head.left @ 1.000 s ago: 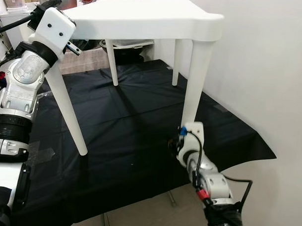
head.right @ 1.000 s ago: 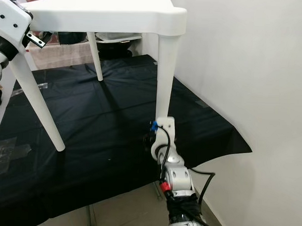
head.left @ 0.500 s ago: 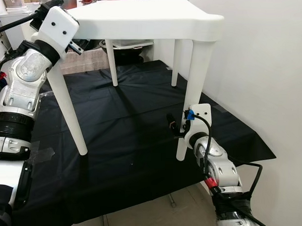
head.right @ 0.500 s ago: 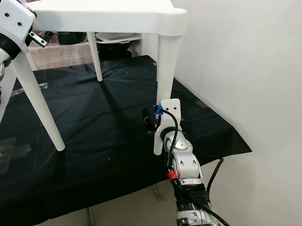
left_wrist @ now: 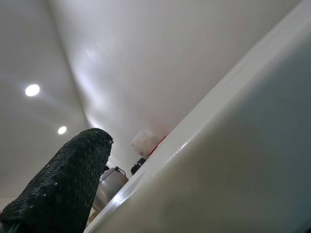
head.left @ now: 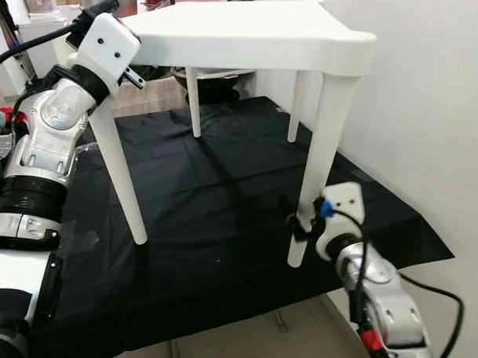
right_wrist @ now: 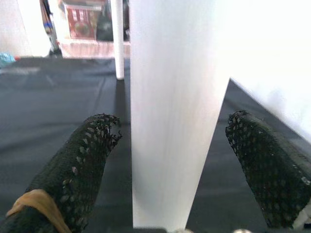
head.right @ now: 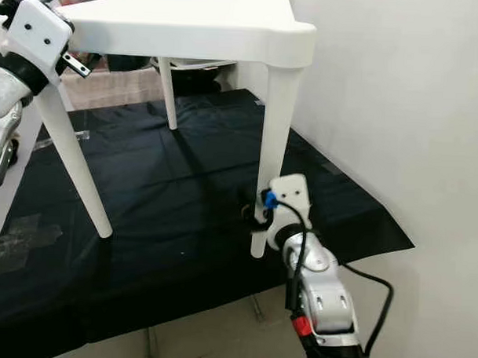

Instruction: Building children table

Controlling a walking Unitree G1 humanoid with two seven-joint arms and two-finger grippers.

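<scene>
White table [head.left: 252, 34] stands on black sheet [head.left: 207, 194] beside white wall [head.left: 430, 115].

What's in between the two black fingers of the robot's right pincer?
A white table leg stands in the gap of the right pincer, with space on both sides; the right wrist view shows this.
</scene>
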